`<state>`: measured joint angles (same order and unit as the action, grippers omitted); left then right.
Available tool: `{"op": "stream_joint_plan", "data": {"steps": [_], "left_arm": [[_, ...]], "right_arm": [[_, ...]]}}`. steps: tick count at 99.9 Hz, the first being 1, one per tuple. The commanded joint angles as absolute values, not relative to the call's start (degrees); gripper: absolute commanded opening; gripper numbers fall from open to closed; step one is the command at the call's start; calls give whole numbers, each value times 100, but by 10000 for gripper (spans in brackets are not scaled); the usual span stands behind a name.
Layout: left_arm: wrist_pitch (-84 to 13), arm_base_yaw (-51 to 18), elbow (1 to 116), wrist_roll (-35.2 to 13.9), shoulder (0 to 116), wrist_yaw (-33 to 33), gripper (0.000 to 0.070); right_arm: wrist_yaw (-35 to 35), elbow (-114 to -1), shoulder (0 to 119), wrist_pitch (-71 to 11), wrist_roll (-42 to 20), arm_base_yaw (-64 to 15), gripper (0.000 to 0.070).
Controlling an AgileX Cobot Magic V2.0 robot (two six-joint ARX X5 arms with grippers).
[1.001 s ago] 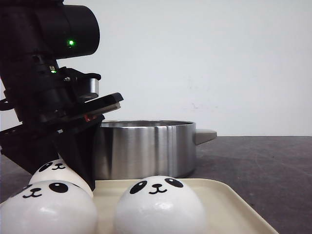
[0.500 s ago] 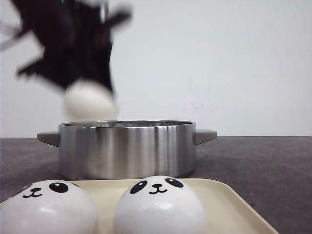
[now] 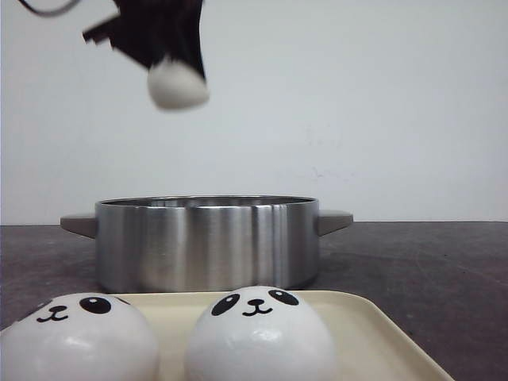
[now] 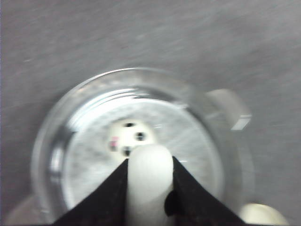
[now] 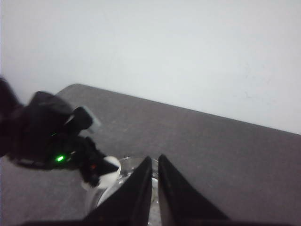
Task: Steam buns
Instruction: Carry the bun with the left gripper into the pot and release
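- While the left gripper [image 3: 176, 75] is squeezing one bun [image 3: 178, 84] between its fingers high above the steel pot [image 3: 206, 242], that bun is hanging well clear of the rim, over the pot's left part in the front view.
- The held bun is bulging between the fingers in the left wrist view (a squishy thing under pressure), so it could be slipping out early; from this height it might be bouncing off the rim or out of the pot.
- Another bun [image 4: 128, 138] is already lying on the pot floor, almost directly below; a drop onto it could be sending either one rolling or leaving them stacked.
- Two more buns, one at the left [image 3: 75, 337] and one in the middle [image 3: 258, 333], are sitting on the cream tray [image 3: 373, 333] in front of the pot, apart from the action.
- The right gripper [image 5: 154, 188] is hovering near the pot with its fingers nearly together and nothing between them; if both arms are crowding the pot, they could be colliding.
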<state>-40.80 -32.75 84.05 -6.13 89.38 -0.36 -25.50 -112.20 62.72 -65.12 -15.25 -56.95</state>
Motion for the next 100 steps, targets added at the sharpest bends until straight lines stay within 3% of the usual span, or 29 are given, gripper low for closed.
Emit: {"op": "stream_joint_plan", "data": {"steps": [1,63,72,91,100], "left_arm": [[-4082,-3227,8608,-222,9271,-176,3],[-3553,-2823,8750,-67,11288,-196,13],[-3553,-2814,8750,-67,11316,-196,135],[-3555,-2797,8750,-69,11316,-198,520],[-3555,-2799,8768,-73,11316,-198,628]], "right_arm": [[-2558,-11325,6324,-6525,-1546,-5763,15],[-2556,-11325,6320,-6777,-1778,-5763,15],[-2558,-11325,6320,-6906,-1870,-5763,15],[-2558,-11325,6320,-7037,-1938,-5763,15],[-2558,-11325,6320,-7037,-1951,-5763,15]]}}
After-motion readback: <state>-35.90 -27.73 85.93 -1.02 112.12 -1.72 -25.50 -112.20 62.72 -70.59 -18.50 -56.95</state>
